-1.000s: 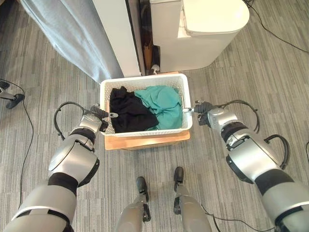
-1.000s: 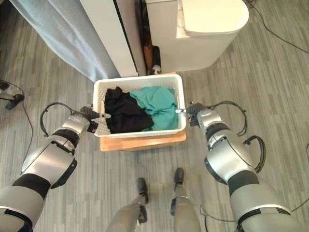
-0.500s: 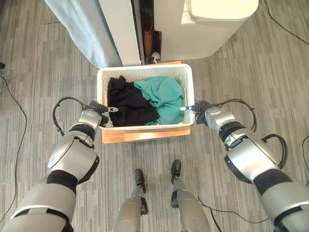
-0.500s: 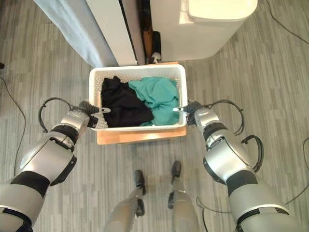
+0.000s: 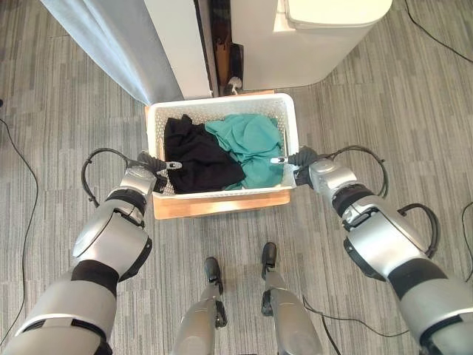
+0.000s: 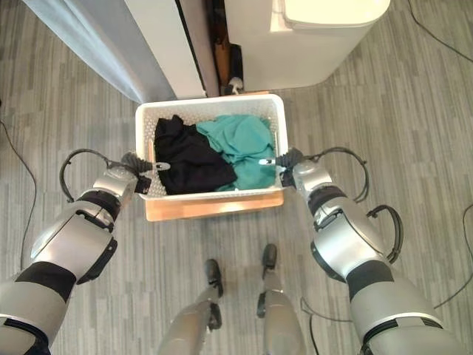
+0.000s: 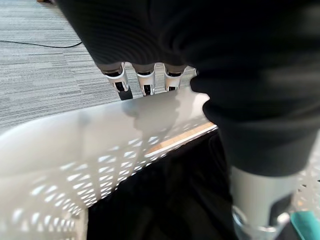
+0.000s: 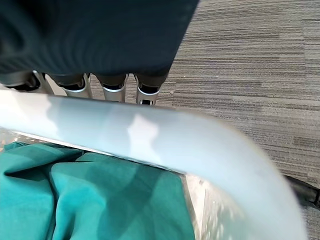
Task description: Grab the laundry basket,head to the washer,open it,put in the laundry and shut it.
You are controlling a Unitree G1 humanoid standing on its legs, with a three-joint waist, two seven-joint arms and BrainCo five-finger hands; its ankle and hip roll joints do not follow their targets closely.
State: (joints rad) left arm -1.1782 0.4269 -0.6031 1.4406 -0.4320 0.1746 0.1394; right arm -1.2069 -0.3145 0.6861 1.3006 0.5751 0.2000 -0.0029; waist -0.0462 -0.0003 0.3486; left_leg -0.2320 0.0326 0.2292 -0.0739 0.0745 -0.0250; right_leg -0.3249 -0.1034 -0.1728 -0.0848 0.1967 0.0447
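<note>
Here we look down on a grey striped carpet floor with a tall white cabinet panel and a pale blue-grey curtain to its left. To the right of the panel stands a white rounded washer with a cream lid; a dark gap with some brown and black clutter separates panel and washer. A thin black cable trails over the floor at the far right. These things stand just beyond the far rim of the basket.

The white perforated plastic laundry basket sits on a low light-wood platform, whose edge shows along the basket's near side and at its far left corner. It is rectangular, with a smooth rolled rim and walls pierced by small holes. Inside, a crumpled black garment fills the left half and a teal green garment the right half; the two touch in the middle, the black one lying partly over the teal.

Our left hand is at the basket's left rim, and its wrist view shows the fingers hooked over the outer side of the rim with the thumb inside, but it does not yet grip the rim. Our right hand is at the right rim; its fingers curl down behind the rim, not yet gripping it either.
</note>
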